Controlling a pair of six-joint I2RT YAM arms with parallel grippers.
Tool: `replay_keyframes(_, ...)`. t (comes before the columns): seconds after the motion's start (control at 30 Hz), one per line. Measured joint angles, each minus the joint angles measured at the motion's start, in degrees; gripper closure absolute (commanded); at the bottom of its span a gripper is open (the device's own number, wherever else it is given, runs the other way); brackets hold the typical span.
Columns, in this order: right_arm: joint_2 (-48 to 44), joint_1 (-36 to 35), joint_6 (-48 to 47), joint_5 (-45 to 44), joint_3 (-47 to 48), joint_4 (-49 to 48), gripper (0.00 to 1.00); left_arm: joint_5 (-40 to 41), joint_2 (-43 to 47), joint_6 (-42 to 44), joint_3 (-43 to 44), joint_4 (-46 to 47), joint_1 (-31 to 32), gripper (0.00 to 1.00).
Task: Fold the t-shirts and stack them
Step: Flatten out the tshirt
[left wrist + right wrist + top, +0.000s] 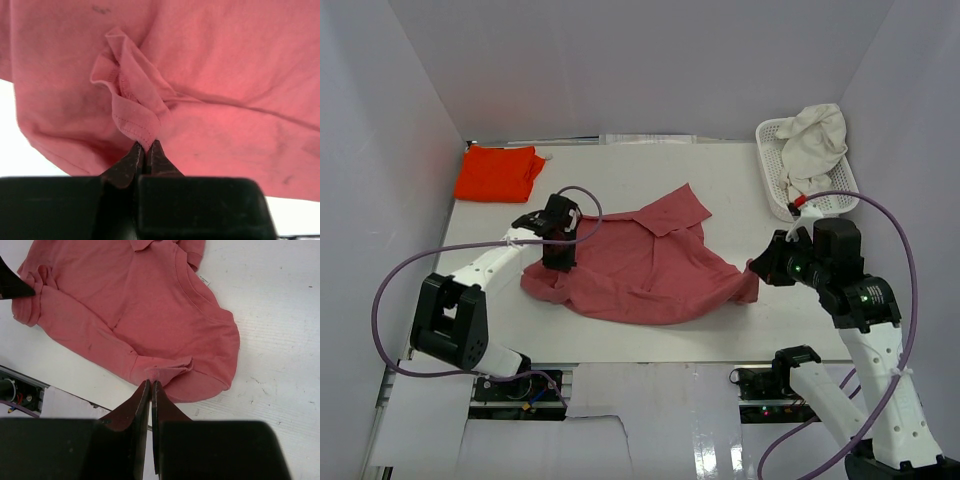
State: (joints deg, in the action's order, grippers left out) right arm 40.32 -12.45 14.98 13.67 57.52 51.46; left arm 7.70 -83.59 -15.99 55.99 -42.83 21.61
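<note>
Now your left claw (145, 146) and right claw (150, 384) pinch the rose-red t-shirt (640, 270) (slack between them), likely to spread it.

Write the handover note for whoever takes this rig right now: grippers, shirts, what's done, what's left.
Left gripper: shut on a bunched hem of the rose-red t-shirt, at its left side.
Right gripper: shut on the same shirt's right edge.
The rose-red t-shirt lies rumpled and unfolded mid-table.
Orange-red t-shirt: far left corner, looks folded.
Cream t-shirt: crumpled in the white basket, far right.
Done: apparently only the orange-red one.
Left: fold the rose-red, fetch and fold the cream, stack all three.
</note>
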Motion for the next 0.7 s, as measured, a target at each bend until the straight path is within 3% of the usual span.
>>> replay_keyframes(0.1, 2.97, 0.0, 0.0, -0.31, 0.15, -2.05, 0.92, -1.92, -1.03, 0.28, 2.34, -0.04, 0.0, 0.98)
replay_keyframes(0.2, 10.14, 0.02, -0.13, -1.55, 2.14, -4.13, 0.92, -5.51, -6.14, 0.24, 10.93, -0.7, -0.11, 1.0)
replay_keyframes(0.4, 32.96, 0.02, -0.94, -1.49, 13.9, -8.33, 0.92, -17.14, -28.87, -1.14, 46.1, -4.55, -2.32, 1.0)
replay_keyframes(0.57, 52.72, 0.04, -2.95, -1.16, 36.17, -5.55, 0.92, -26.36, -49.48, -5.57, 80.43, -7.52, -6.62, 1.0)
replay_keyframes(0.63, 60.61, 0.09, -4.0, -0.57, 50.66, -2.75, 0.92, -31.91, -51.23, -9.01, 82.77, -5.42, -9.25, 1.0)
replay_keyframes(0.7, 66.79, 0.17, -4.92, -0.28, 65.2, -1.29, 0.92, -38.25, -49.68, -13.29, 78.73, 0.96, -12.35, 1.0)
